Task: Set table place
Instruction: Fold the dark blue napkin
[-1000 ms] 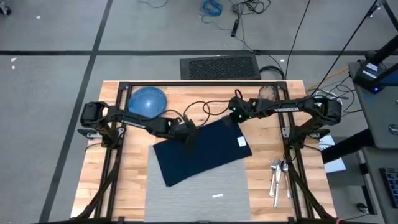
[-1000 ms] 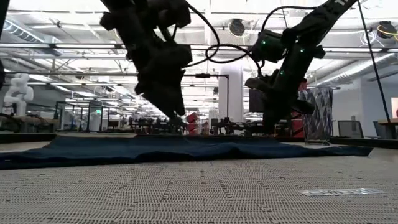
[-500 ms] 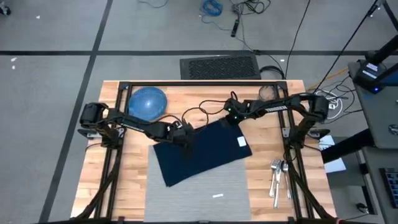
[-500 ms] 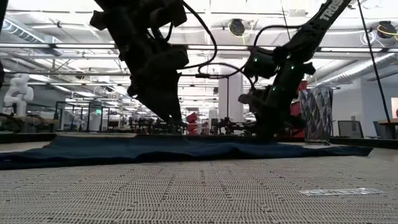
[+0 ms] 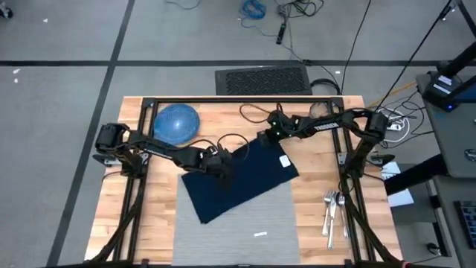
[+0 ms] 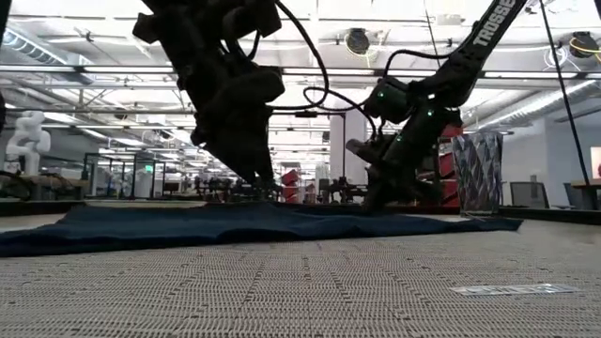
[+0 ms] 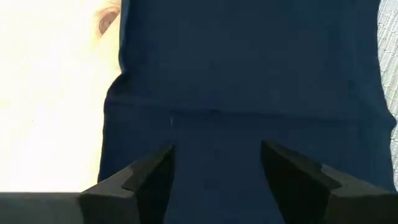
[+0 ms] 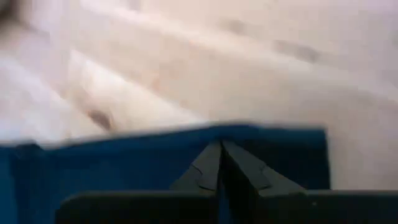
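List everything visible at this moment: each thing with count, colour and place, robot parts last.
table: one, light wood, under everything.
placemat: one, light grey, front centre, partly under the napkin.
napkin: one, dark navy, lying askew across the placemat's far part.
dish: one, blue, far left of the table.
cutlery: a silver bunch, count unclear, right side.
glass: one, clear, far right.
left claw: open, over the napkin's left half.
right claw: shut on the napkin's far corner.

Grey floor (image 5: 67, 45) w/ dark seam lines, black vent grate (image 5: 262, 80), loose cables (image 5: 286, 9). Behind: big hall, ceiling lights (image 6: 94, 9), white pillar (image 6: 354, 150).
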{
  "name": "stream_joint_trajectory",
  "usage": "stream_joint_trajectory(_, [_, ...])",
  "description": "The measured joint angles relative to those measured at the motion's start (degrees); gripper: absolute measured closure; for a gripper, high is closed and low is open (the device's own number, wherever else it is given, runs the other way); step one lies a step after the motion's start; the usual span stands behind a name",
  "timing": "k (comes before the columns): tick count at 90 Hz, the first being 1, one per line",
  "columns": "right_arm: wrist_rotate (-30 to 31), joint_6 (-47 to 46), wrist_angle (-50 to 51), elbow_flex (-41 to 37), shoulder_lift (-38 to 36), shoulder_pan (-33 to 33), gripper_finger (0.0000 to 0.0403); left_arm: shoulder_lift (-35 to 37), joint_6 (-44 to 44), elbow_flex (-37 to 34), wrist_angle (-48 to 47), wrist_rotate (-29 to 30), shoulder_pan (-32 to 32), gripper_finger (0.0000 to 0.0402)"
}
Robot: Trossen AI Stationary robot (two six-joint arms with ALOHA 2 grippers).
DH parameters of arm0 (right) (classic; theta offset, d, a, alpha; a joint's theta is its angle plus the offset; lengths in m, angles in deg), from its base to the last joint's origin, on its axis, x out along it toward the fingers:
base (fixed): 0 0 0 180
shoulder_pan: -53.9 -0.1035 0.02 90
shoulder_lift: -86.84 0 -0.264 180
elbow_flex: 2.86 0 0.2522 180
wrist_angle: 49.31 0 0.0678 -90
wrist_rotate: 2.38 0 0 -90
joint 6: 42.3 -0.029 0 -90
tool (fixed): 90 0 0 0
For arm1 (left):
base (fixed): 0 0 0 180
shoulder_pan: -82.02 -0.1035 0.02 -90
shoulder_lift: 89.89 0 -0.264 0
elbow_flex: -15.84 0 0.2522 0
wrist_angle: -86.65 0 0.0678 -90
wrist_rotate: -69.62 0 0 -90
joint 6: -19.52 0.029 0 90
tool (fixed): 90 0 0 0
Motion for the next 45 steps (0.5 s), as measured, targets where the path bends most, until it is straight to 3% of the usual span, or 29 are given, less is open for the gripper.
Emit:
stream_joint_trajectory(20, [-4.43, -1.8, -8.65, 0.03, -1.12, 0.91, 0.0403, -0.01, 0.13, 0.0, -2.5, 3.93, -0.77, 0.0181])
stream_joint_trajectory(31, [-7.83, -1.74, -5.28, 0.04, -2.38, -2.02, 0.0403, -0.01, 2.14, 0.0, -7.82, 4.18, -1.65, 0.0181])
stream_joint_trajectory(45, [-7.54, -1.23, 2.77, 0.04, -2.89, -8.54, 0.0403, -0.01, 5.01, 0.0, -12.27, 1.37, -2.09, 0.0181])
